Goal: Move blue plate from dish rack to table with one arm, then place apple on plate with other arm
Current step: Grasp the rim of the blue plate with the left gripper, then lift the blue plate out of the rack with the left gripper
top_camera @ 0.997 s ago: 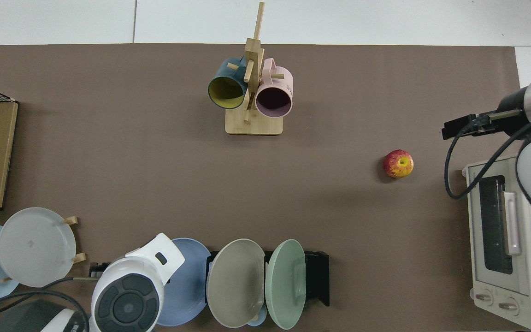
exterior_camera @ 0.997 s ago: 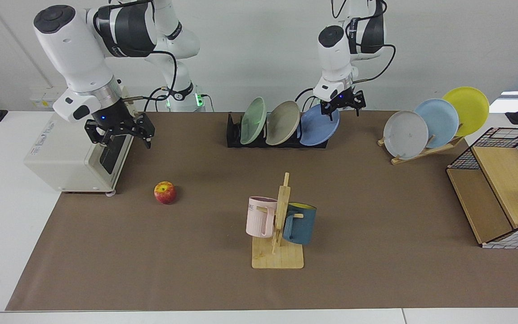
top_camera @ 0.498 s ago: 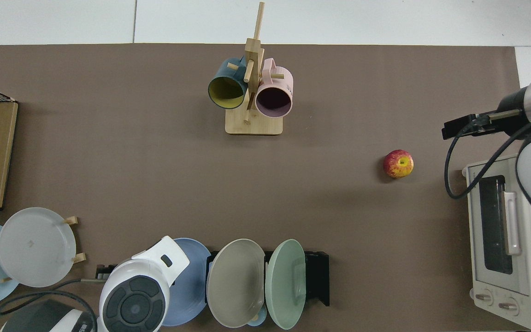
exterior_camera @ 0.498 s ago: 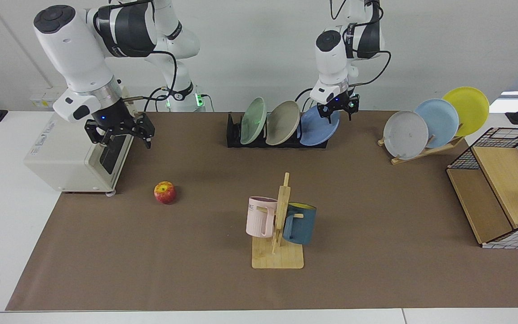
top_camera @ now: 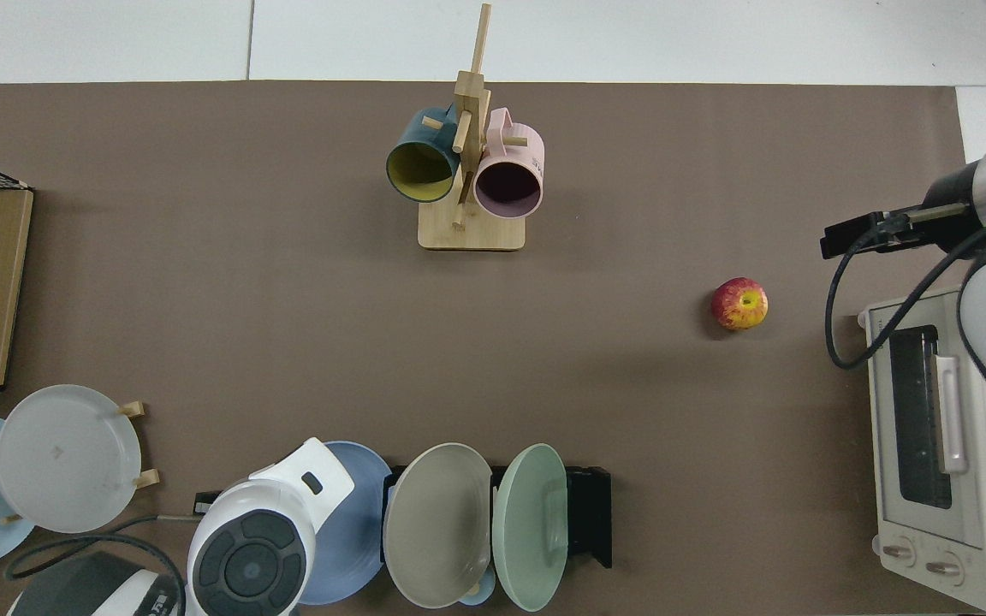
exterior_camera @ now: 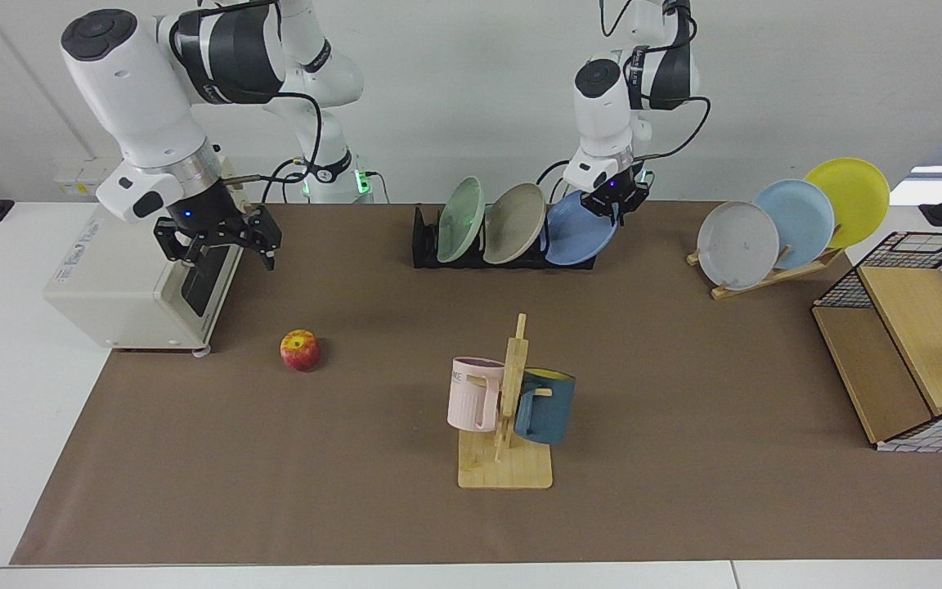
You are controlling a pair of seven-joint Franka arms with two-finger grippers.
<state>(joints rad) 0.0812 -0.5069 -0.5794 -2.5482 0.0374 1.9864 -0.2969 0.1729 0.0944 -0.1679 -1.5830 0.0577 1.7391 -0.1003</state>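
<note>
Blue plate [exterior_camera: 577, 236] rim sits between left gripper [exterior_camera: 616, 206] fingers, closure unclear.

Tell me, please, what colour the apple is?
Red with yellow patches; the apple shows best in the top view.

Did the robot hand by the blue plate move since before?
Yes. The left end effector slid toward the dish rack, onto the blue plate's upper rim.

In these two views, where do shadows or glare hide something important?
Facing view: even light, the apple throws only a soft shadow on the table. Top view: no glare, but the left arm's white housing covers the left gripper and part of the blue plate.
</note>
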